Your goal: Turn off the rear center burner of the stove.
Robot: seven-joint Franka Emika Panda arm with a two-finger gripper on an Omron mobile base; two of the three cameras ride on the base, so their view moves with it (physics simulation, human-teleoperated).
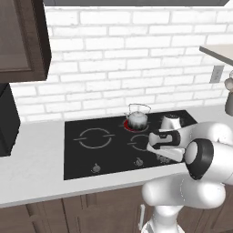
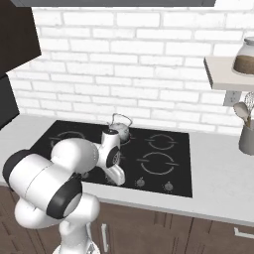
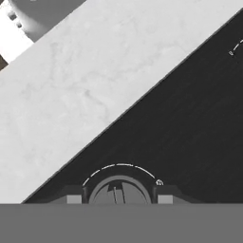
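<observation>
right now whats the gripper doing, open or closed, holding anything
Gripper: open, its fingertips either side of a stove knob, not clamped on it as far as the hand view shows.

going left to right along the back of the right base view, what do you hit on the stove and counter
kettle on the rear center burner → ringed burner marking at the right rear of the stove → grey utensil holder on the counter

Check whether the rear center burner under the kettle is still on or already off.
On. The rear center burner glows red around the base of the kettle, while the stove has only grey rings elsewhere.
</observation>
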